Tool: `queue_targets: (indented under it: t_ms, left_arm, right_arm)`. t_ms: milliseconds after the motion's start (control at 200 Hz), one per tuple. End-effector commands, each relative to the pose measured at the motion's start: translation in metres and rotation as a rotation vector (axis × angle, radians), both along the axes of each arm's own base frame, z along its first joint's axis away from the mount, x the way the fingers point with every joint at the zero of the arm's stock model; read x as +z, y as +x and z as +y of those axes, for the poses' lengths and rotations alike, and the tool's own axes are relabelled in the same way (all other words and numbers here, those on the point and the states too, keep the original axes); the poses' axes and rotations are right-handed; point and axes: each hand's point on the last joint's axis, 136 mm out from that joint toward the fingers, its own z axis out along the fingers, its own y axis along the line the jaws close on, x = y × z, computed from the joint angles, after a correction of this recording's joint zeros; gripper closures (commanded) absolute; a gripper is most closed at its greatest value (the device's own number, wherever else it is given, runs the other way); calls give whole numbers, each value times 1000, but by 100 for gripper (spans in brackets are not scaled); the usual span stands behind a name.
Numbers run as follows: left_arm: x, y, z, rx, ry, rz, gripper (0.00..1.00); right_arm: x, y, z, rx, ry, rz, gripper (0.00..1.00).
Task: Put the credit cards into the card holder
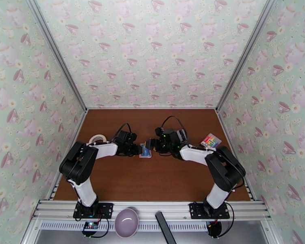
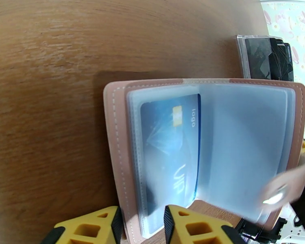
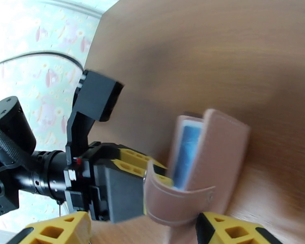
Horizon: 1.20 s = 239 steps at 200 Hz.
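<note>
Holder: the card holder (image 1: 144,152) sits mid-bench, right between my two arms. It is open, and one pink cover is tilted up off the wood.
Left end effector (image 2: 141,216): clenched on the holder's edge at 6 o'clock in my wrist view, with cover and clear sleeves pinched together.
Right end effector (image 3: 143,221): released, jaws spread wide. The snap tab (image 3: 173,204) dangles between my fingers, not pinched as far as I can tell.
Cards: a blue card (image 2: 168,151) is already in the left sleeve. The dark stack of credit cards (image 2: 266,57) waits at 1 o'clock, just past the holder's far edge.
Feel: I reckon the holder is light and floppy with slick sleeves, so it will want to fold shut. The cards should be stiff, thin and slippery.
Where to grip: I'd keep the holder pinned by its stitched border and take each card across its short end.
</note>
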Motion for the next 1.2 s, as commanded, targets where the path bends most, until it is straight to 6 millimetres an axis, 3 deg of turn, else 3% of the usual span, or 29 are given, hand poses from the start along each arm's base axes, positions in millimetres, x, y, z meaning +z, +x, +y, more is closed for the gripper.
queue_targets:
  t_ms: [0,285,606,761,916,1192]
  left_arm:
    - [-3,5,15,51,39,-37,65]
    - [6,0,33,91,67,-69,61]
    - [19,3,59,148,169,-132,60]
    - [27,4,62,163,166,-155,60]
    - [34,6,46,121,92,-172,60]
    - [13,3,19,47,66,-131,62]
  right_arm:
    - [-1,0,16,19,28,27,26]
    - [-12,3,32,25,48,65,25]
    - [-47,6,30,-9,-12,142,25]
    - [-69,6,21,-48,-102,192,25]
    - [-78,6,10,-79,-175,201,24]
    - [-62,7,23,-71,-66,210,23]
